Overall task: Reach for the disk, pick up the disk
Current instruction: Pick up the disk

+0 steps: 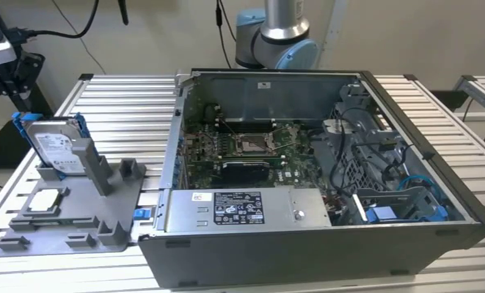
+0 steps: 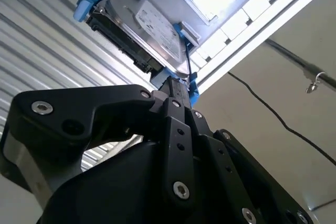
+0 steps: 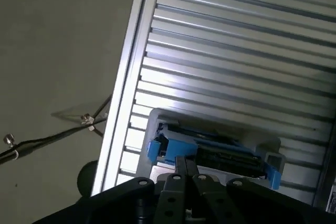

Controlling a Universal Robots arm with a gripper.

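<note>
Exterior view: disk (image 1: 57, 146), long axis upright, lies apart at 5 o'clock from gripper (image 1: 6, 79); jaws narrow, empty.

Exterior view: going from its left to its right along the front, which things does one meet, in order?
The disk standing upright → grey labelled box → blue plastic part, the last two inside the open computer case.
</note>
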